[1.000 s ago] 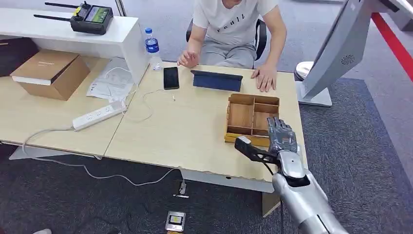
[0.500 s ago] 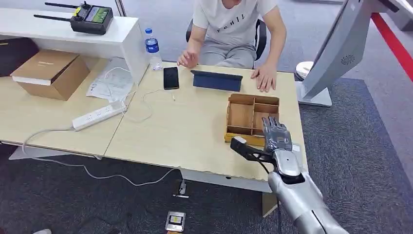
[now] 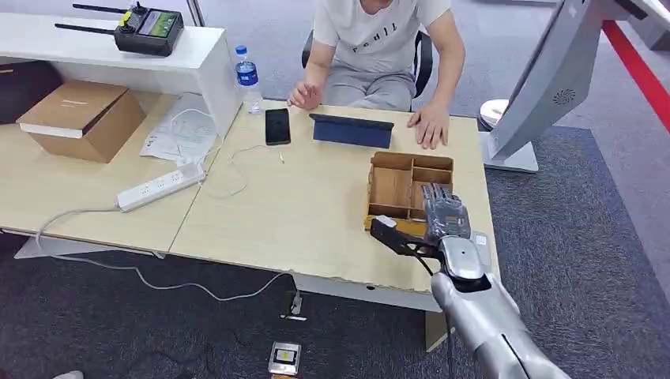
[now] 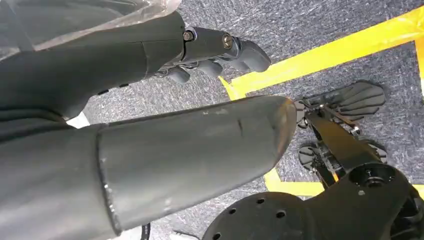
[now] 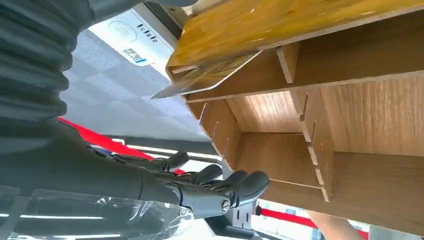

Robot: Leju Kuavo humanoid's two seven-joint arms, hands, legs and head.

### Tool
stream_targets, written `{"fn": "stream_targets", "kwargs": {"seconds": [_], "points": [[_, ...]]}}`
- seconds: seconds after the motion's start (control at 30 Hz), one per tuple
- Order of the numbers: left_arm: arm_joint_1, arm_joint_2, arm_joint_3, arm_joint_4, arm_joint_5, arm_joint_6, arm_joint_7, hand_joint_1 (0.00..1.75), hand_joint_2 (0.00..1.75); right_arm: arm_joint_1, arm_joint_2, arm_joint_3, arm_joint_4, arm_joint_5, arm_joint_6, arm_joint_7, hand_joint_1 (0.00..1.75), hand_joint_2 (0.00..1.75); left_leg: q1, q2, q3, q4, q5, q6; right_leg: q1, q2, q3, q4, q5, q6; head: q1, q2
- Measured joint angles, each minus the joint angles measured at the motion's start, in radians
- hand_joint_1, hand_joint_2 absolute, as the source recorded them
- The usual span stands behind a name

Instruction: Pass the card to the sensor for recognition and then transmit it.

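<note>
A wooden box [image 3: 393, 189] with several compartments stands on the table's right part. My right hand [image 3: 444, 212] hovers over its near right corner, fingers stretched out and apart, holding nothing. In the right wrist view a thin card [image 5: 210, 80] leans inside a compartment of the box [image 5: 380, 115], a little way from my right hand [image 5: 200, 185]. Beside the box lies a white sensor [image 5: 125, 37] with a printed label. My left hand [image 4: 215, 50] hangs over the carpet with nothing in it.
A person [image 3: 379, 39] sits at the table's far side, hands by a dark tablet [image 3: 351, 130]. A phone [image 3: 277, 125], a bottle [image 3: 247, 77], a power strip [image 3: 160, 187] and a cardboard box [image 3: 83, 118] lie to the left. A grey kiosk [image 3: 553, 79] stands at the right.
My right hand has moved slightly left, staying by the box's near right corner. The person and the other things have stayed put.
</note>
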Motion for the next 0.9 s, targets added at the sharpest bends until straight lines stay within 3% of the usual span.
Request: {"fn": "stream_targets", "kwargs": {"seconds": [0.9], "points": [[0.001, 0.006, -0.005, 0.001, 0.032, -0.003, 0.021, 0.00, 0.00, -0.018, 0.016, 0.001, 0.039, 0.018, 0.002, -0.009, 0.00, 1.75, 0.000, 0.000, 0.000, 0.000, 0.000, 0.000, 0.000, 0.000, 0.000, 0.000, 0.000, 0.000, 0.000, 0.000]]}}
